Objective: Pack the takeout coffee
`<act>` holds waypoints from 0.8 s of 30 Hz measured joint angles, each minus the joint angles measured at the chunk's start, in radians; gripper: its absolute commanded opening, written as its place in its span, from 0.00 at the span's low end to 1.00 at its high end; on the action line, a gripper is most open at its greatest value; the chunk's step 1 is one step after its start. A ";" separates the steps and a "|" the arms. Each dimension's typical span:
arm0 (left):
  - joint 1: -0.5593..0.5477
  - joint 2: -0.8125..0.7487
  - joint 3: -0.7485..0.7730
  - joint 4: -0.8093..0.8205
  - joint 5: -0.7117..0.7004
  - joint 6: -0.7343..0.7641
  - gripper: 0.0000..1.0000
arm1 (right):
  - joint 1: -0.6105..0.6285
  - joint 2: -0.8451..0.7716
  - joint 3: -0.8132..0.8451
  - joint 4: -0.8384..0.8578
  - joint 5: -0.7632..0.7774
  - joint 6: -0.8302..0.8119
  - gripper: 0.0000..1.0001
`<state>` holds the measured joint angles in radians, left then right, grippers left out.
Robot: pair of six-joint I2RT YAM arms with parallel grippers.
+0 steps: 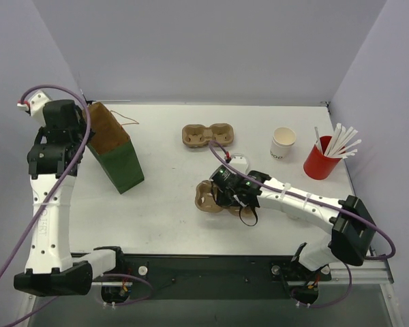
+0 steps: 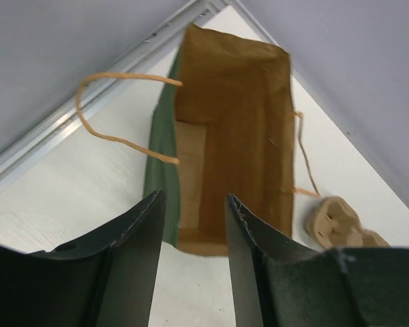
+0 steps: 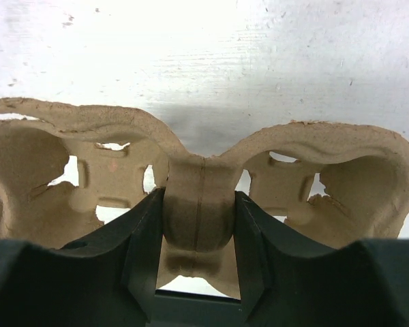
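Takeout coffee cup (image 1: pixel 283 142) stands at 2 o'clock on the tabletop (image 1: pixel 163 204), not yet packed. Right fingers (image 3: pixel 144 238) pinch the centre ridge of a pulp carrier (image 3: pixel 327 177), probably to reposition it for loading. Left fingers (image 2: pixel 138 245), spread and empty, hover over the bag (image 2: pixel 238 116) at 10 o'clock.

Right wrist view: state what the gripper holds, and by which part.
The right gripper pinches the brown cup carrier by the raised centre ridge between its two wells.
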<state>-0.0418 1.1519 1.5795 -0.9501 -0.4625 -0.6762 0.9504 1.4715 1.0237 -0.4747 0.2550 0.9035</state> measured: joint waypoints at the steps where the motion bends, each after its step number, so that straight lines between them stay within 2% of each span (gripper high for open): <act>1: 0.037 0.016 0.005 -0.006 -0.002 0.010 0.50 | 0.000 -0.015 0.005 -0.003 0.000 -0.012 0.33; 7: 0.184 0.179 0.046 -0.008 0.032 0.076 0.50 | 0.000 -0.065 0.030 -0.008 0.000 -0.068 0.33; 13: 0.213 0.348 0.094 -0.007 0.068 0.138 0.50 | -0.009 -0.105 0.030 -0.020 0.000 -0.095 0.33; 16: 0.214 0.405 0.117 -0.009 0.092 0.172 0.47 | -0.018 -0.119 0.035 -0.026 0.000 -0.106 0.33; 18: 0.214 0.438 0.141 -0.009 0.111 0.197 0.39 | -0.023 -0.122 0.047 -0.031 -0.001 -0.118 0.33; 21: 0.214 0.453 0.146 -0.011 0.118 0.229 0.07 | -0.034 -0.122 0.072 -0.033 -0.001 -0.132 0.33; 22: 0.214 0.453 0.146 -0.016 0.118 0.243 0.00 | -0.034 -0.122 0.082 -0.033 -0.001 -0.138 0.33; 24: 0.215 0.453 0.160 -0.029 0.122 0.283 0.00 | -0.035 -0.122 0.098 -0.033 -0.001 -0.151 0.33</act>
<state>0.1730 1.6051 1.7397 -0.9791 -0.3401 -0.3931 0.9157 1.3495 1.1221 -0.5079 0.2539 0.7528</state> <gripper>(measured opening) 0.035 0.366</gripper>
